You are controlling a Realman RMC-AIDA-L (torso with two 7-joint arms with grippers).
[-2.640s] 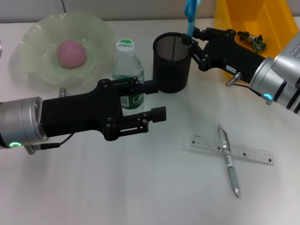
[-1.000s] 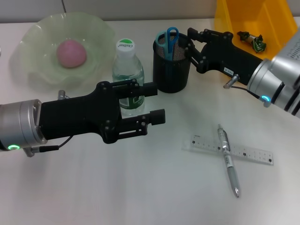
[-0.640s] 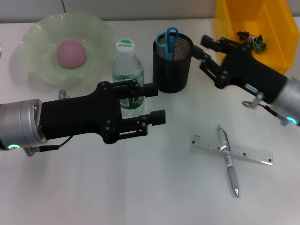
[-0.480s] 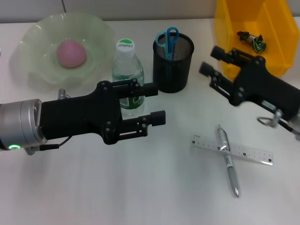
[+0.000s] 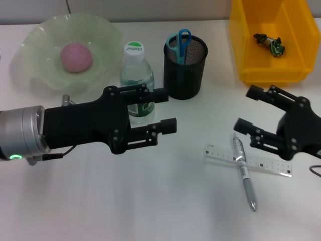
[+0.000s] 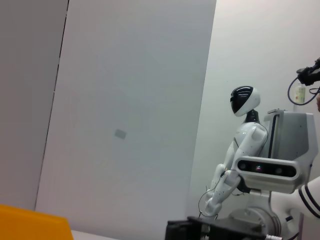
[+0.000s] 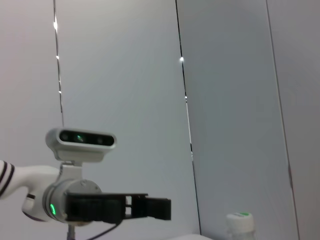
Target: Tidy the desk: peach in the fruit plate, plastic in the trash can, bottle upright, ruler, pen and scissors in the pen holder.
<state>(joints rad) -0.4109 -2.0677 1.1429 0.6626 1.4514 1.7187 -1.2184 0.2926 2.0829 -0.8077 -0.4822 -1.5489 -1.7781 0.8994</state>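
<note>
Fingers spread on the right gripper [image 5: 247, 110], hovering at right of frame well above the pen [image 5: 243, 169] crossing the ruler [image 5: 248, 160]. Needing 1 centred pinch on the pen barrel alone. Left gripper [image 5: 164, 109] idling open beside the bottle [image 5: 136, 80].

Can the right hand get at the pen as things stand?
Probably yes. The right hand is open high above the table, and the pen lies on top of the ruler with nothing over it. The left hand is off by the bottle.
</note>
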